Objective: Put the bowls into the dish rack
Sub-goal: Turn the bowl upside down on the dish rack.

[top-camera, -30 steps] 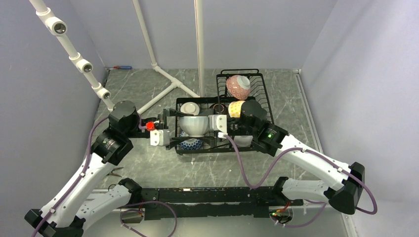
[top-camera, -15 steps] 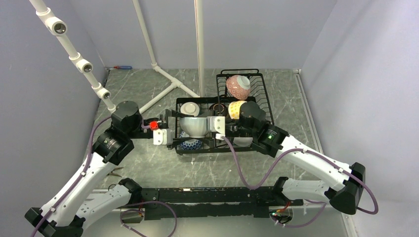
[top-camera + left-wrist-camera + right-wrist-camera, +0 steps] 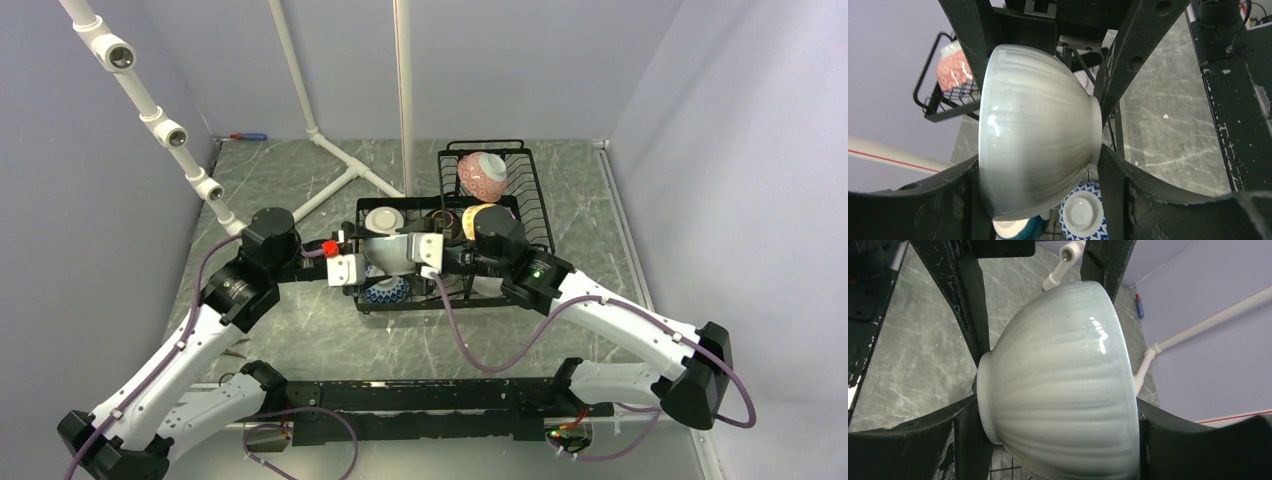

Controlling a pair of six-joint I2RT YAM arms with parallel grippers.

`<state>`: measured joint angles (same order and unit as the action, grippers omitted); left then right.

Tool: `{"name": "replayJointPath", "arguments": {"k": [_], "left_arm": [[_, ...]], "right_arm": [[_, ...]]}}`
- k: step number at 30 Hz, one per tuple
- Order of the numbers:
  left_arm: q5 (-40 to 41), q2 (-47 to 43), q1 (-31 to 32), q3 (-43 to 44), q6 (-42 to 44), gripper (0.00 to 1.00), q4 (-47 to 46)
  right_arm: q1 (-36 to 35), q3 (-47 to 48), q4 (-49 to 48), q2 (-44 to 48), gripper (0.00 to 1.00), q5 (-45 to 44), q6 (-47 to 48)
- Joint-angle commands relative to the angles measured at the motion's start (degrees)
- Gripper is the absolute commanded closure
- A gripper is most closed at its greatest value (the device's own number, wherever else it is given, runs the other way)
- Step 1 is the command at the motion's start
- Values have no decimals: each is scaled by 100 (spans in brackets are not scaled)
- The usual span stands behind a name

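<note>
A plain white bowl [image 3: 385, 252] lies on its side over the lower tray of the black wire dish rack [image 3: 440, 305]. My left gripper [image 3: 375, 262] reaches in from the left. Its fingers [image 3: 1113, 175] press the bowl's [image 3: 1038, 130] rim and foot. My right gripper [image 3: 402, 252] comes from the right and flanks the same bowl [image 3: 1063, 385]. No gap shows at its fingers [image 3: 965, 435]. A blue-patterned bowl [image 3: 386, 292] and a teal one [image 3: 1013, 229] lie below. The pink bowl [image 3: 482, 175] sits in the raised basket, with a yellow-dotted one [image 3: 478, 218] beside it.
A white pipe frame [image 3: 330, 150] stands at the back left, and a camera-studded pipe [image 3: 165, 130] slants along the left wall. A blue-handled tool [image 3: 245, 136] lies by the back wall. A black rail [image 3: 430, 395] runs along the near edge.
My left arm has moved down a little and kept its fingers around the white bowl. The right gripper and the bowl have shifted a little downward.
</note>
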<state>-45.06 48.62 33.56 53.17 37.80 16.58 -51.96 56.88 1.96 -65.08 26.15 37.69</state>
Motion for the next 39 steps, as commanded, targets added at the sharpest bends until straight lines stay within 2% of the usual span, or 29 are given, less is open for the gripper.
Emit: {"name": "replayJointPath", "arguments": {"k": [1, 4, 6, 8, 10, 11, 12, 13, 15, 17, 18, 21, 27, 35, 37, 39], "left_arm": [[354, 94, -2, -260, -158, 97, -124], [511, 137, -3, -488, -210, 97, -273], [612, 139, 1, -599, -212, 97, -332], [709, 133, 1, -647, -185, 97, -297], [684, 150, 1, -646, -125, 97, -226], [636, 162, 1, -627, -101, 97, -192], [564, 189, -1, -601, -60, 92, -152], [526, 213, 0, -571, -20, 79, -113], [492, 224, 1, -598, -74, 47, -198], [545, 152, 1, -752, -209, 18, -501], [608, 90, 1, -857, -309, 7, -695], [802, -36, -5, -1065, -506, 6, -1080], [835, -48, 1, -1002, -532, 6, -1065], [561, 46, 1, -832, -354, 30, -1071], [507, 120, 1, -788, -345, 29, -1126], [452, 177, 1, -764, -365, 23, -1193]], "right_arm": [[125, 153, -550, -144, 30, -486, 259], [190, 217, -478, -286, 46, -496, 360], [213, 219, -464, -296, 52, -467, 404], [234, 234, -399, -295, 71, -415, 472], [255, 251, -366, -299, 99, -343, 491], [268, 265, -345, -303, 100, -279, 484], [274, 281, -331, -311, 100, -197, 473], [281, 310, -318, -331, 100, -98, 436], [294, 400, -360, -370, 100, 24, 268], [293, 473, -377, -417, 100, 153, 111], [296, 525, -355, -461, 100, 251, 61], [295, 611, -244, -522, 100, 367, 22], [292, 587, -222, -519, 100, 405, 31], [296, 591, -114, -554, 100, 495, 56], [299, 631, -21, -571, 100, 517, 73], [293, 656, 12, -592, 100, 545, 84]]}}
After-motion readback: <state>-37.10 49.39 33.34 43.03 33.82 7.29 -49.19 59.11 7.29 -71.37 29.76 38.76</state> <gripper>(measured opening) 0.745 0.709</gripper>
